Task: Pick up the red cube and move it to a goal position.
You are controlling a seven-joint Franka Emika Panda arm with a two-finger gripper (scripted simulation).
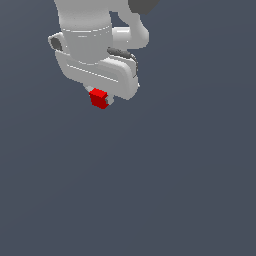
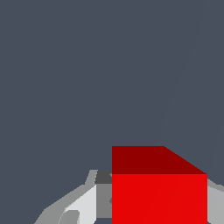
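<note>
The tool (image 1: 101,99) is clamped on the red cube (image 1: 99,98), which sits between its fingertips beneath the white arm, near the top of the exterior view. In the wrist view the red cube (image 2: 159,197) fills the space between the grey fingers (image 2: 83,205), over a plain dark-grey ground.

No readable text or markings anywhere.
</note>
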